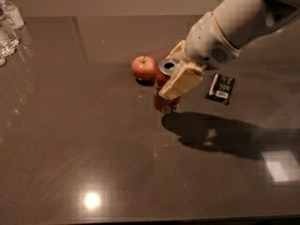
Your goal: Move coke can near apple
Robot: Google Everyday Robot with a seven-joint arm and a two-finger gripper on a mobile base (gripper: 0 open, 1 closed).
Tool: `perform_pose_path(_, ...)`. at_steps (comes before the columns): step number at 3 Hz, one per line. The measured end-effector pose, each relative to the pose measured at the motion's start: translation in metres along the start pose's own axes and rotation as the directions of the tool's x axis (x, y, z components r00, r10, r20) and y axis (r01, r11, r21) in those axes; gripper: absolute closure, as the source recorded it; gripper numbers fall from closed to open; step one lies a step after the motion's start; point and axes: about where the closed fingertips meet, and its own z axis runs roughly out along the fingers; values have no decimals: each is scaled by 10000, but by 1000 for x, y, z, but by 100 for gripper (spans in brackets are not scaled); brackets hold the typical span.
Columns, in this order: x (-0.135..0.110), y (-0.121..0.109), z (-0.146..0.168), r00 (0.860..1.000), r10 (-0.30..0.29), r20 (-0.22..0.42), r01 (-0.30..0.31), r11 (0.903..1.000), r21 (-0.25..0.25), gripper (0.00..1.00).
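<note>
The coke can (162, 97), dark red with a silver top, is held upright in my gripper (177, 72), a little above the dark table (93, 139). The cream fingers (182, 81) are shut around the can's upper part. The apple (144, 67), small, round and red with a short stem, sits on the table just left of and behind the can, a small gap apart. My white arm reaches in from the upper right.
A flat black packet (221, 88) lies on the table to the right of the gripper. Clear plastic water bottles (8, 27) stand at the far left edge. My arm's shadow falls on the table at the right front.
</note>
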Motion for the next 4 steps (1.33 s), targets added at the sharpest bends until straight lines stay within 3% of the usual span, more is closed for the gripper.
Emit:
perform_pose_path(1,0,-28,12,10000,96,-9,-95,9996,255,100)
perform_pose_path(4,24,-90,45,9971,710,-262,-701,9970,319,100)
